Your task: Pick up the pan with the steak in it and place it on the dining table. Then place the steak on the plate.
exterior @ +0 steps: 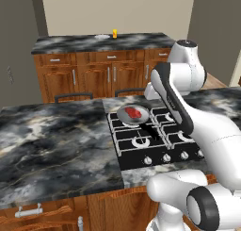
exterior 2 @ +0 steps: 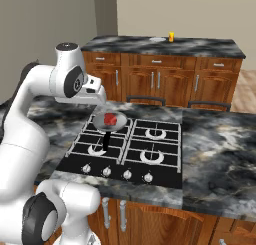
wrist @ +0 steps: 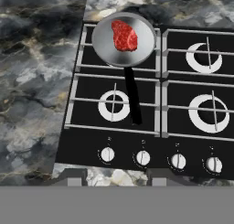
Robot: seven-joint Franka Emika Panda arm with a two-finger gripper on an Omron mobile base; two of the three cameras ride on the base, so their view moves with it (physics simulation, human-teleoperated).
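The jaws stand partly open with nothing between them, their tips visible at the lower edge of the hand view, well above the stove and apart from everything on it.

The pan sits on the stove's rear left burner, as the robot faces it, set into the marbled worktop. The steak lies flat inside it, a little off-centre.

As a judgement, the pan is rigid metal and moderately heavy. The raw steak is soft and slick, and likely to slide if the pan tilts. The short black handle is the place to grip, near its middle.

The pan's long axis runs along that handle, which points back toward the knobs and the robot.
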